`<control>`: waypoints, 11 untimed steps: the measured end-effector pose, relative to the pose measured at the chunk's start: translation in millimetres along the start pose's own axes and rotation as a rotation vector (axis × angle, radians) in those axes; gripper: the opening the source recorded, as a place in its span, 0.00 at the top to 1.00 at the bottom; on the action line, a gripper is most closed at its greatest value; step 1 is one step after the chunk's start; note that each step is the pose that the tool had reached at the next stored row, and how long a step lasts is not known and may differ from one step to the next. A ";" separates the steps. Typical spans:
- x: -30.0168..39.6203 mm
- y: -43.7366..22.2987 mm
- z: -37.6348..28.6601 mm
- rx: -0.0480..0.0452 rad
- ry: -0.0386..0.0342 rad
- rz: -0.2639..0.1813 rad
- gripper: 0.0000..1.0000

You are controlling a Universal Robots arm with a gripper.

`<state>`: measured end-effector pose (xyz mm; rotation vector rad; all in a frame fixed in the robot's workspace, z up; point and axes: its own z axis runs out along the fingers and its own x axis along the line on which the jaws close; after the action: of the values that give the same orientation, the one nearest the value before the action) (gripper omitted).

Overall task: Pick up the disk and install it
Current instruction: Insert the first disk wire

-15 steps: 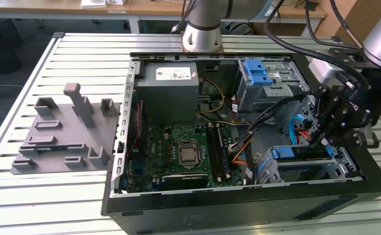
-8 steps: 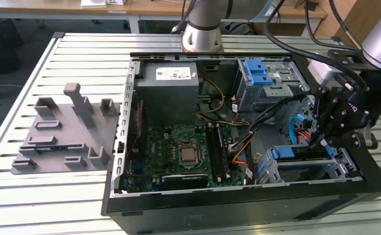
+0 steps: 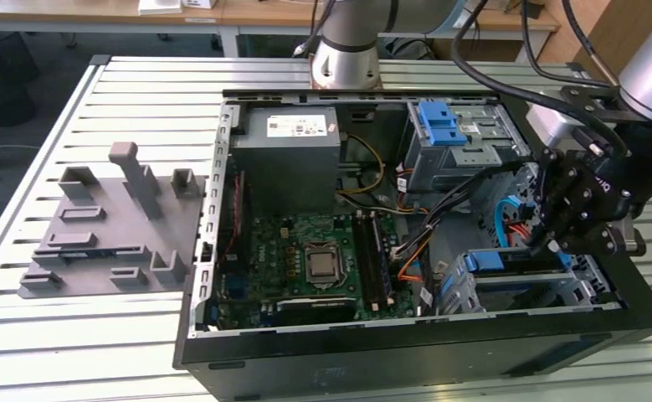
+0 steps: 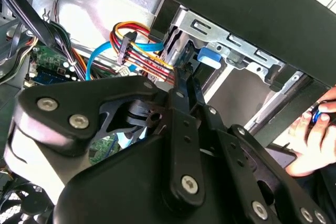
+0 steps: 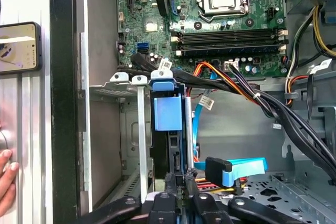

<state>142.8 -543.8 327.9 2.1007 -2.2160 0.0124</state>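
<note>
The gripper (image 5: 181, 182) reaches down into the open case, its black fingertips (image 5: 172, 182) close together at the end of the disk (image 5: 168, 145), which stands on edge in a grey metal cage (image 5: 118, 85) with its blue rail (image 5: 168, 109) facing up. Beyond lies the motherboard (image 5: 210, 19); cables (image 5: 252, 98) cross beside the cage. A hand (image 5: 6, 187) and a phone (image 5: 20, 48) lie outside the case wall.

Only the letters "OTIQ" on the gripper can be made out; the white sticker (image 3: 299, 127) on the power-supply box (image 3: 290, 141) carries marks too small.
</note>
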 end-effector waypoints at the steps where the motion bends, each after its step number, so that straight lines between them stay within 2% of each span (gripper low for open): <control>1: 0.0 0.0 -0.3 0.0001 0.0001 0.000 0.82; 2: 0.1 0.0 -1.0 0.0001 0.0004 0.000 0.76; 8: 0.9 0.7 -12.8 -0.0002 0.0005 0.000 0.76; 11: 0.9 0.7 -13.2 -0.0003 0.0002 0.000 0.76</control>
<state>142.8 -543.8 341.1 2.1006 -2.2156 0.0123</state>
